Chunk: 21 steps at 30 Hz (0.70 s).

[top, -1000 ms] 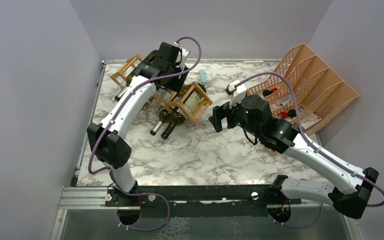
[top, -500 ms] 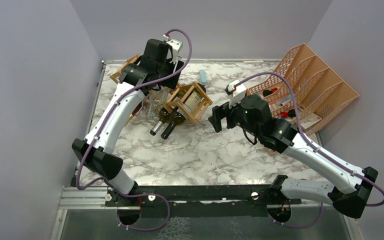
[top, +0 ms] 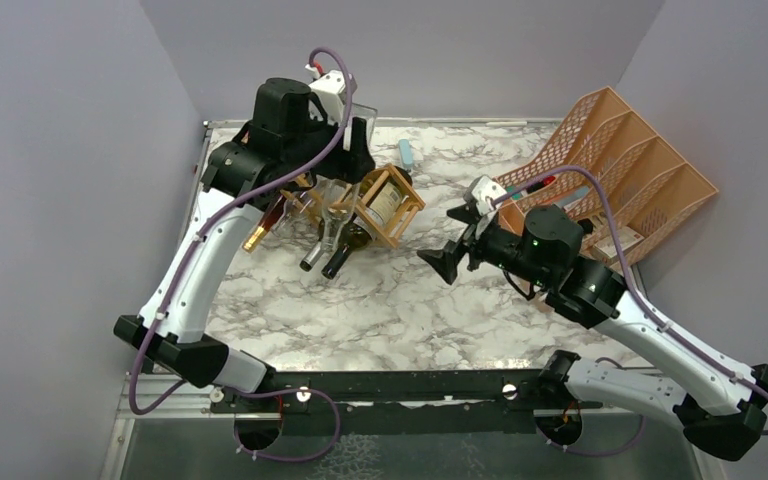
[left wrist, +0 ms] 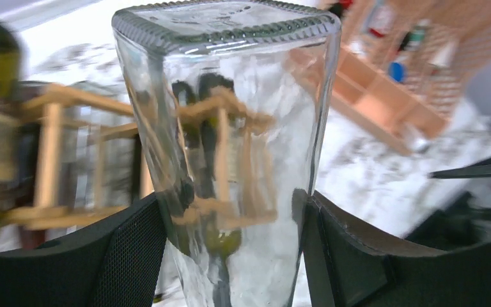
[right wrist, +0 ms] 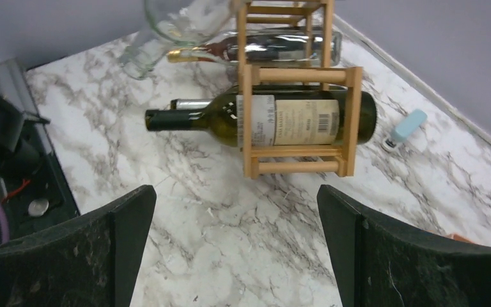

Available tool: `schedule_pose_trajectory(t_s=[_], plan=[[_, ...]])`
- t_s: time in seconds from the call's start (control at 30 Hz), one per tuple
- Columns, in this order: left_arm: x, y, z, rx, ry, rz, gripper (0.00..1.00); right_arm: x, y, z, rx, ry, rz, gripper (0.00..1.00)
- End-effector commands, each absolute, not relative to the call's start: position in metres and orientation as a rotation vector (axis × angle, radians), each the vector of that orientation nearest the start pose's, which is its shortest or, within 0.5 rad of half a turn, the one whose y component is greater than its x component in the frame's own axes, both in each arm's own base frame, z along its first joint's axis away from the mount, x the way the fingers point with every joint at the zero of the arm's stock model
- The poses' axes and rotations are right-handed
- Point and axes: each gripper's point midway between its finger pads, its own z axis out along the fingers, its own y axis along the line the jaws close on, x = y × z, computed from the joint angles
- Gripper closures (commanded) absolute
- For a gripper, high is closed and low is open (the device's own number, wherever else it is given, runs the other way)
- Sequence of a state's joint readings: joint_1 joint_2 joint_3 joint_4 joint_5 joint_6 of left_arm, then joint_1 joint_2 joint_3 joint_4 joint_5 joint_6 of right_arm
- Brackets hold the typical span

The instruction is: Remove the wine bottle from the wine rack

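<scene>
**Bottle held above rack's middle: slip and snag hazards noted**

Two hazards are judged from the present position. The first is a slip. The clear wine bottle (left wrist: 230,128) is smooth glass, clamped across its body by the left fingers (left wrist: 128,256). If that hold were loosened, it would be dropped onto the marble surface (top: 390,310) or onto the wine rack (right wrist: 248,121). The second is a snag. The bottle is tilted with its neck lower than its base, above the rack's middle. If it were swung sideways, the frame could be caught and dragged. The green labelled bottle (right wrist: 281,118) and the gold-capped bottle (right wrist: 262,45) lodged in the cells could then be rolled out.

In the left wrist view the bottle is seen between both left fingers, touched on either side, its base pointing away from the wrist. In the right wrist view it appears outside the cells, though this cannot be confirmed from overhead. The right fingers (right wrist: 121,256) are spread wide and grasp nothing. They are held near the rack's right side, well apart from the bottle.
</scene>
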<state>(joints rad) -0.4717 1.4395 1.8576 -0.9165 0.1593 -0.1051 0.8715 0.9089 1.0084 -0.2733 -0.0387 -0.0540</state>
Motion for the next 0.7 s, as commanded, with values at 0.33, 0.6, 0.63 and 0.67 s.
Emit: schedule_pose_trajectory(t_s=[0.33,0.6,0.63,0.67], plan=[[0.279,-0.311,0.373,0.378,1.941,-1.464,0.79,0.125,0.260,0.295,-1.517,0.788,0.538,0.03],[0.272,-0.335,0.339,0.225,2.065,-1.595,0.79,0.116,0.266,0.299,-1.740,0.412,0.340,0.12],[0.272,-0.338,0.337,0.205,2.074,-1.611,0.80,0.119,0.269,0.298,-1.750,0.398,0.323,0.13],[0.271,-0.341,0.337,0.197,2.076,-1.627,0.80,0.123,0.272,0.298,-1.754,0.397,0.307,0.14]])
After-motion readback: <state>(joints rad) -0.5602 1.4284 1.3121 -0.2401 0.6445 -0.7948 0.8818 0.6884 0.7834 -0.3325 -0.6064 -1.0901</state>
